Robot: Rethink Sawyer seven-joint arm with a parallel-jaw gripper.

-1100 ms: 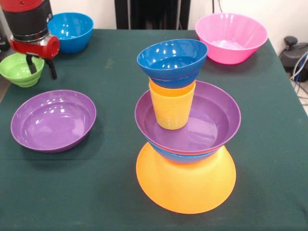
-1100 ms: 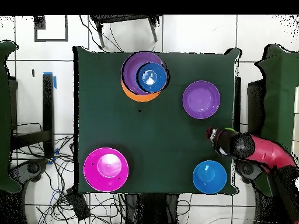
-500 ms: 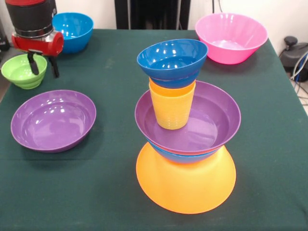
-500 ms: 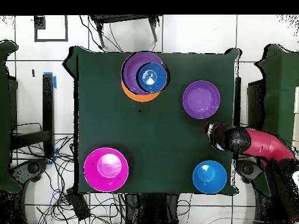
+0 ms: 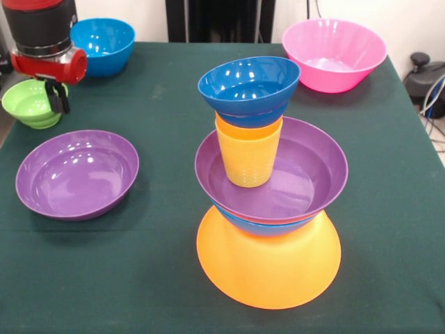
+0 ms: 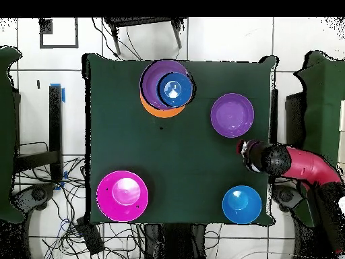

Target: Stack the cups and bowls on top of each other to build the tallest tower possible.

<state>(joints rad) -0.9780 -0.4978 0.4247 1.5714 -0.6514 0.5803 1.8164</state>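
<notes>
The tower [image 5: 268,209] is standing toward the front middle of the green-covered desk [image 5: 167,278], with the wide yellow-orange bowl [image 5: 269,268] sitting upside down as its base, a blue bowl [image 5: 268,224] and a shallow purple bowl [image 5: 292,174] resting upright on that, the yellow ribbed cup [image 5: 248,156] standing inside the purple one, and a dark blue bowl [image 5: 249,87] sitting on the cup's mouth, leaning a little toward the camera. In the overhead view the tower [image 6: 167,88] is sitting close to the desk's top edge. A second purple bowl [image 5: 77,174] is lying alone at the left, with open cloth between it and the tower. The large pink bowl [image 5: 334,54] is sitting near the far right corner, close to the edge, and a bright blue bowl [image 5: 103,45] is sitting at the far left corner. The small green bowl [image 5: 29,103] is resting right at the left edge of the desk. The red and black arm is hanging over that bowl, and its pincer [image 5: 57,97] is closing narrowly, its dark fingers [image 5: 62,99] sitting nearly together at the green bowl's right rim; whether they are gripping the rim I cannot tell. A broad stretch of bare cloth is lying open across the middle and right front of the desk.
</notes>
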